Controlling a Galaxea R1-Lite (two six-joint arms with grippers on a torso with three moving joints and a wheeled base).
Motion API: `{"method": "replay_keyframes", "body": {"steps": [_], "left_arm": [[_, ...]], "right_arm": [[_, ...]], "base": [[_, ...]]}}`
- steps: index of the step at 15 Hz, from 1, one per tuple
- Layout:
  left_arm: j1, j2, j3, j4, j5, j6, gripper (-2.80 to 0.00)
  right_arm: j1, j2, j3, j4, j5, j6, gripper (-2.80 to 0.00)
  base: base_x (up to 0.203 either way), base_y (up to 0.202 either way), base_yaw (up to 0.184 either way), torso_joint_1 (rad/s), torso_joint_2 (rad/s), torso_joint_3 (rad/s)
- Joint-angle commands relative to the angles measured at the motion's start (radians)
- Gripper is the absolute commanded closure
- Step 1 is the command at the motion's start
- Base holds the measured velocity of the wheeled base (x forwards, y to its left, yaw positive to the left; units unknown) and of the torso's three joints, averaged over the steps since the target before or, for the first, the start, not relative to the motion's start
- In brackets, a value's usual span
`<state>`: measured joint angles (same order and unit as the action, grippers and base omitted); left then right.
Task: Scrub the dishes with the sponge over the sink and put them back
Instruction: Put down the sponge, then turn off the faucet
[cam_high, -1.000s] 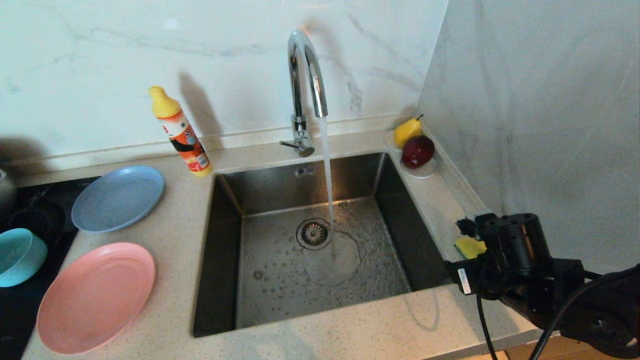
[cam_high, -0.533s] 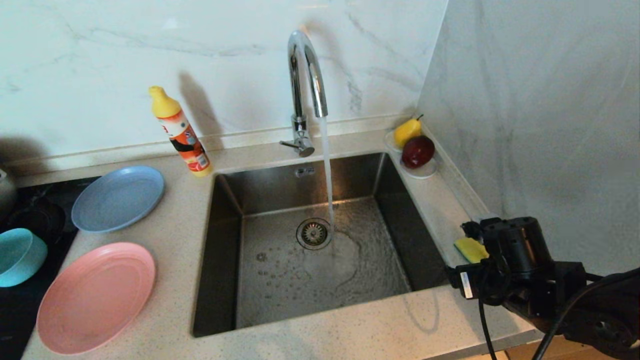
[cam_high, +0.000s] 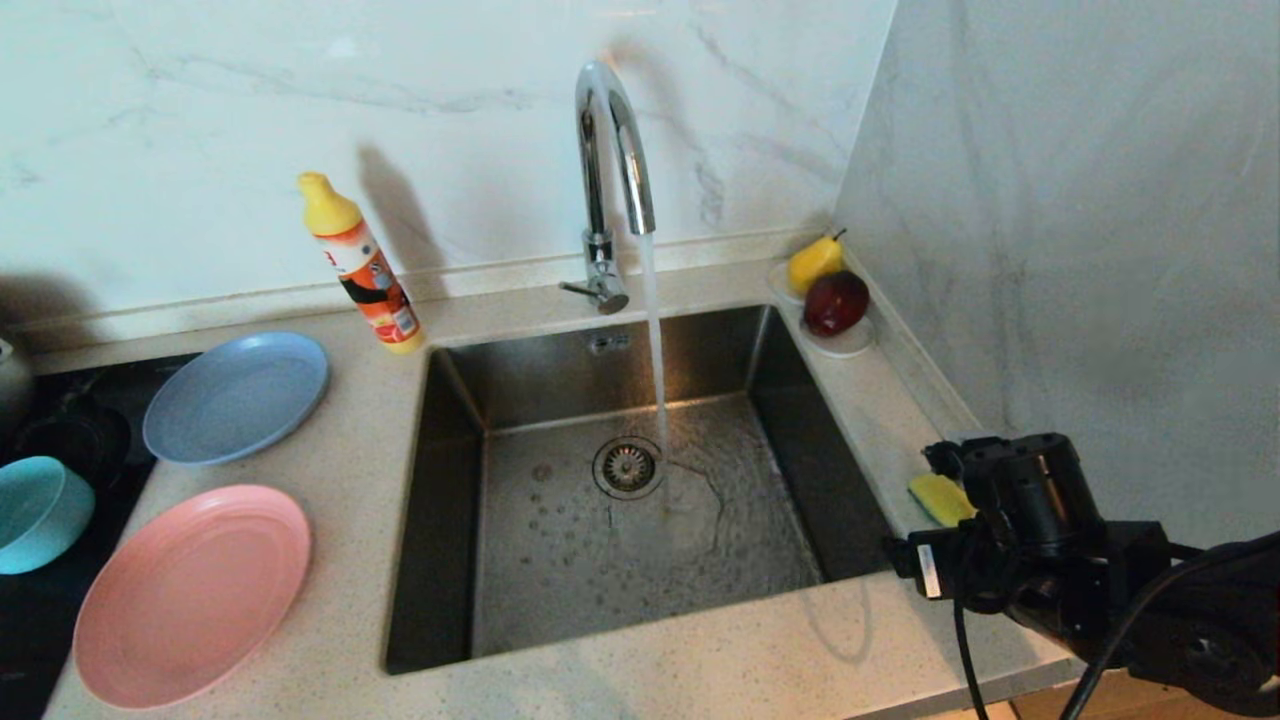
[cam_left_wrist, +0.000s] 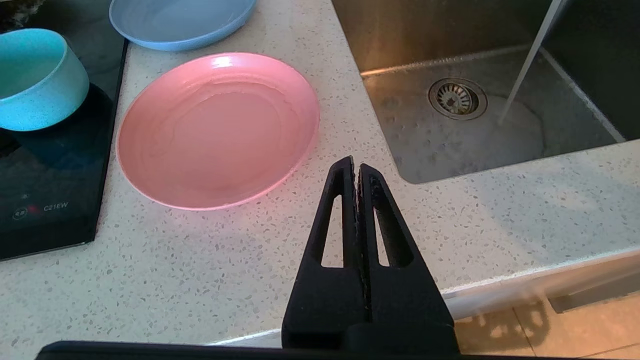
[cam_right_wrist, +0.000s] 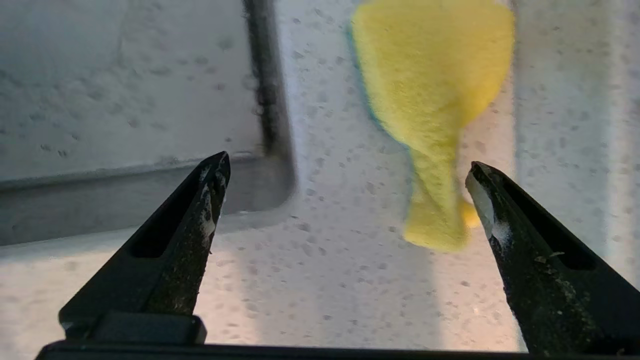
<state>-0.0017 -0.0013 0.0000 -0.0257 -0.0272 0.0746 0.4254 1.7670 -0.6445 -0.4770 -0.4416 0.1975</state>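
Note:
The yellow sponge (cam_right_wrist: 435, 90) lies on the counter to the right of the sink (cam_high: 445, 500). My right gripper (cam_right_wrist: 348, 165) hovers open just above it, with the sponge's squeezed narrow end close inside one finger and nothing gripped. In the head view the right wrist (cam_high: 1020, 490) covers part of the sponge (cam_high: 938, 497). Left of the sink rest the light-blue plate (cam_high: 236, 396), the pink plate (cam_high: 192, 595) and the teal bowl (cam_high: 35, 513). My left gripper (cam_left_wrist: 355, 165) is parked shut over the counter's front edge, next to the pink plate (cam_left_wrist: 215, 130).
Water runs from the chrome tap (cam_high: 610, 150) into the basin near the drain (cam_high: 627, 466). A dish soap bottle (cam_high: 360, 265) stands behind the blue plate. A white saucer (cam_high: 850, 347) with a pear and a red fruit sits in the back right corner. A wall stands close on the right.
My right wrist has turned a little and slipped slightly toward the counter's front. The sponge stays in place on the counter. The left arm has not moved.

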Motion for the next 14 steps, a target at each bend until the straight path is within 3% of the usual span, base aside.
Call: {"method": "replay_keyframes", "body": {"steps": [1, 14], "left_arm": [[0.000, 0.000, 0.017, 0.000, 0.000, 0.001, 0.00], [0.000, 0.000, 0.018, 0.000, 0.000, 0.001, 0.00]], "right_arm": [[0.006, 0.001, -0.003, -0.002, 0.003, 0.007, -2.80], [0.067, 0.022, -0.018, 0.003, 0.003, 0.094, -2.80]], "base": [[0.000, 0.000, 0.000, 0.000, 0.00, 0.000], [0.000, 0.000, 0.000, 0.000, 0.00, 0.000]]}}
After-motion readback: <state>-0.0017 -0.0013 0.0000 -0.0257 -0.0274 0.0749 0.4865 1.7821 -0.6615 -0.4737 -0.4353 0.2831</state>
